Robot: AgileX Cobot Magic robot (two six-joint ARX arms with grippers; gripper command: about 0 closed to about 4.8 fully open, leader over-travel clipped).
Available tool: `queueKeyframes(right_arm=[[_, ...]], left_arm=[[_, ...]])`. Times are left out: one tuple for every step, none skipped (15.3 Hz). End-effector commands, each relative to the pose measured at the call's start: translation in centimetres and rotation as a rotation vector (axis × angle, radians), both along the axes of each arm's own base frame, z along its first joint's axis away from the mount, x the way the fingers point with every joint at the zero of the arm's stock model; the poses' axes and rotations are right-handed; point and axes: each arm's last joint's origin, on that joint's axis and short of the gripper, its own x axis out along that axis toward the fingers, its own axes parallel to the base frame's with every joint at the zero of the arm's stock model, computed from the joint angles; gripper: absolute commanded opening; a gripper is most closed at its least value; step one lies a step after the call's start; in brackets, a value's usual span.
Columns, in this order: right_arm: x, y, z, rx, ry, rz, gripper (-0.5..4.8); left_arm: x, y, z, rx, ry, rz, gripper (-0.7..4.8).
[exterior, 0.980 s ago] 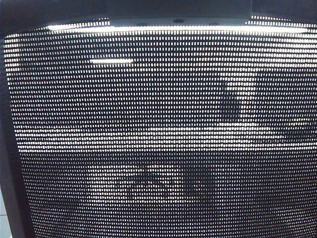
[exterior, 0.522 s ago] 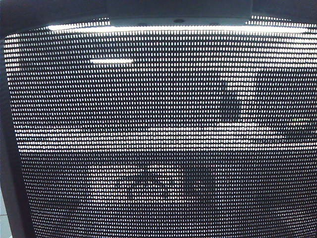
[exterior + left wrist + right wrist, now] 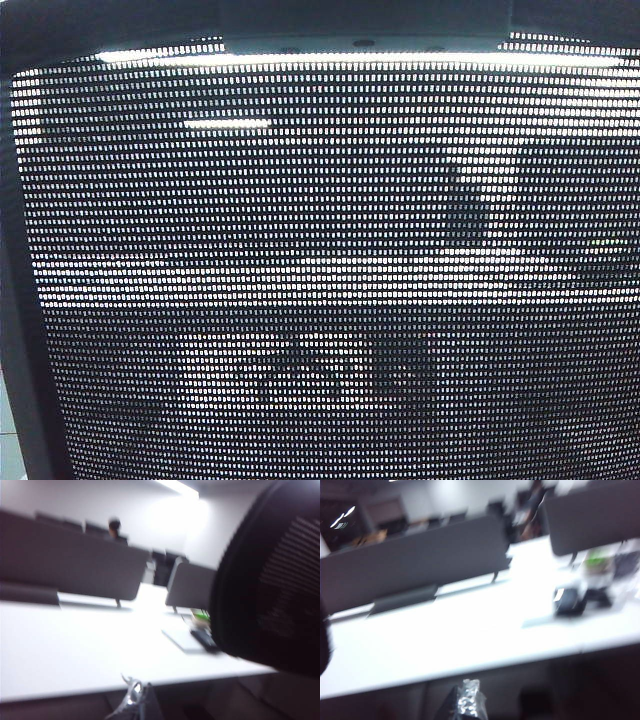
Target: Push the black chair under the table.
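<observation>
Across the exterior view, almost everything is covered by the mesh back of the black chair (image 3: 320,300); neither gripper is seen. From the left wrist, the left gripper (image 3: 132,700) is glimpsed only as a blurred metallic tip; its opening cannot be told. The chair's back stands beside the table (image 3: 75,650). From the right wrist, the right gripper (image 3: 466,700) is likewise blurred, below the table's edge.
</observation>
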Motion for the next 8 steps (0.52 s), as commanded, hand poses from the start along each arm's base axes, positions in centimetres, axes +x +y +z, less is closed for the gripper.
queueKeyframes(right_arm=[[-2.3,0.4,-1.0,0.220,0.314,0.068,-0.05],[-2.6,0.7,-0.7,0.241,0.321,0.166,-0.05],[-2.8,0.9,-0.6,0.272,0.329,0.238,-0.05],[-2.7,0.9,-0.8,0.284,0.354,0.252,-0.05],[-2.6,0.9,-1.4,0.301,0.391,0.248,-0.05],[-2.4,1.0,-1.8,0.331,0.424,0.265,-0.05],[-2.2,1.1,-2.2,0.353,0.449,0.310,-0.05],[-2.0,1.1,-2.6,0.358,0.464,0.324,-0.05]], left_arm=[[-1.6,-0.5,1.4,-0.035,0.162,-0.183,-0.06],[-1.9,-0.5,1.5,-0.096,0.239,-0.195,-0.06],[-2.1,-0.6,1.3,-0.140,0.318,-0.244,-0.06],[-2.2,-0.7,1.0,-0.158,0.382,-0.320,-0.06],[-2.3,-0.9,0.6,-0.170,0.448,-0.387,-0.06],[-2.4,-0.9,0.2,-0.189,0.502,-0.419,-0.06],[-2.4,-1.0,0.0,-0.189,0.533,-0.436,-0.06],[-2.4,-1.0,-0.4,-0.164,0.539,-0.429,-0.06]])
